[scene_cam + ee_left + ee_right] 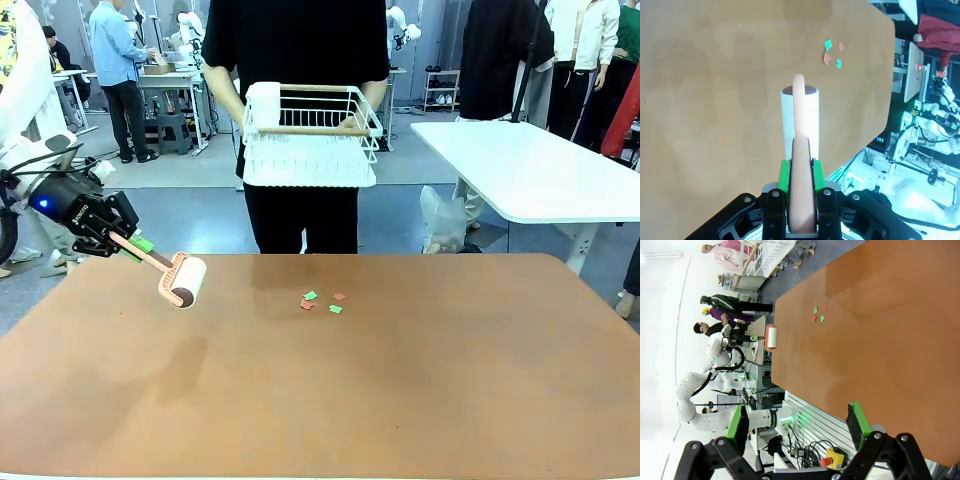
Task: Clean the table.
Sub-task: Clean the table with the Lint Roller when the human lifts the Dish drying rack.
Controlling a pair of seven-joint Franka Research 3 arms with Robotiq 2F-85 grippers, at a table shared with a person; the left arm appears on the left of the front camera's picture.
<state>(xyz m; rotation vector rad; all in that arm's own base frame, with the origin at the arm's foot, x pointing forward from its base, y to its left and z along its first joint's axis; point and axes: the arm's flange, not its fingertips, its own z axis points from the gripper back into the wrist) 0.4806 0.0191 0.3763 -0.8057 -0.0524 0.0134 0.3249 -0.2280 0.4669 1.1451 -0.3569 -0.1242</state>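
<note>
My left gripper [135, 245] is shut on the peach handle of a lint roller [183, 280], whose white roll hangs above the left rear part of the reddish-brown table [420, 390]. In the left wrist view the green pads [785, 175] clamp the handle and the roller [800, 107] points toward several small green and red paper scraps [832, 52]. Those scraps [322, 301] lie near the table's far middle, to the right of the roller. My right gripper [797, 422] is open and holds nothing, off the table's [880, 340] edge, far from the scraps [819, 313].
A person stands at the far side holding a white wire basket [310, 130] with both hands. A white table [530, 170] stands at the back right. Other people stand farther back.
</note>
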